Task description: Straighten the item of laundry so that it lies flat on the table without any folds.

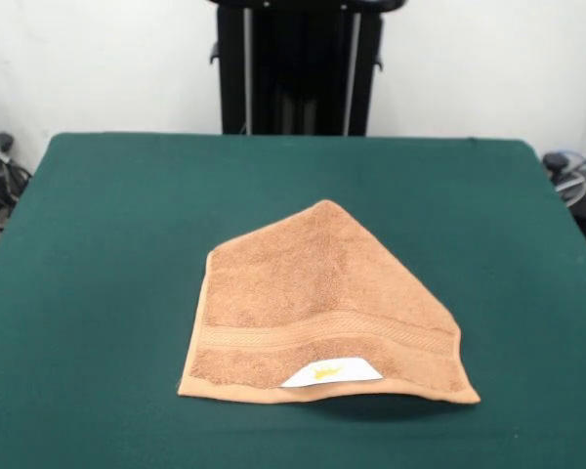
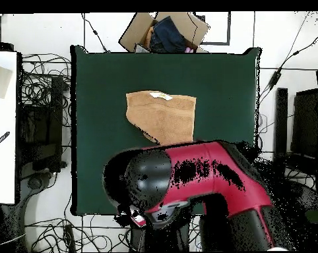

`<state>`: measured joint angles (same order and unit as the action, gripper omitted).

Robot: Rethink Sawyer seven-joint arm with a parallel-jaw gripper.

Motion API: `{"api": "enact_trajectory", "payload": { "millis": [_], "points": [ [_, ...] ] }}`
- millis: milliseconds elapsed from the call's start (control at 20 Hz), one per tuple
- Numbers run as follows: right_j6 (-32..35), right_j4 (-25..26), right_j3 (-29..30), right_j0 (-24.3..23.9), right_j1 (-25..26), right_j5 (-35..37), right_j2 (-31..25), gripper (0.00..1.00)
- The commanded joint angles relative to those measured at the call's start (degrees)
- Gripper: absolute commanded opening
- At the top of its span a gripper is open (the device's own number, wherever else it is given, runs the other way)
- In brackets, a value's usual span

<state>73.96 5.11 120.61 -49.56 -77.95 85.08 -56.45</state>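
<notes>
The item of laundry (image 1: 317, 293), an orange-tan towel, lies a little right of the middle of the green table (image 1: 98, 244). It is folded: its far part narrows to a point, so it looks triangular. A woven band (image 1: 322, 332) runs along the near side, and a white label with a yellow mark (image 1: 330, 373) sits at the near edge. From above, the towel (image 2: 163, 115) lies in the far half of the table (image 2: 95, 99). The red and black arm (image 2: 208, 174) is drawn back over the table's edge by the base. Only the overhead view shows the gripper itself.
A cardboard box (image 2: 165, 31) holding dark cloth stands beyond the table's far edge in the overhead view. Cables lie around both sides of the table. A white surface (image 2: 3, 125) runs along the left. The black pedestal (image 1: 295, 68) stands behind the table.
</notes>
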Motion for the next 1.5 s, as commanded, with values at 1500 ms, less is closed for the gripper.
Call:
{"api": "enact_trajectory", "payload": {
  "millis": [1500],
  "points": [
    [-2.93,-0.79,26.18,6.90,-10.73,-13.29,22.50,1.00]
  ]
}}
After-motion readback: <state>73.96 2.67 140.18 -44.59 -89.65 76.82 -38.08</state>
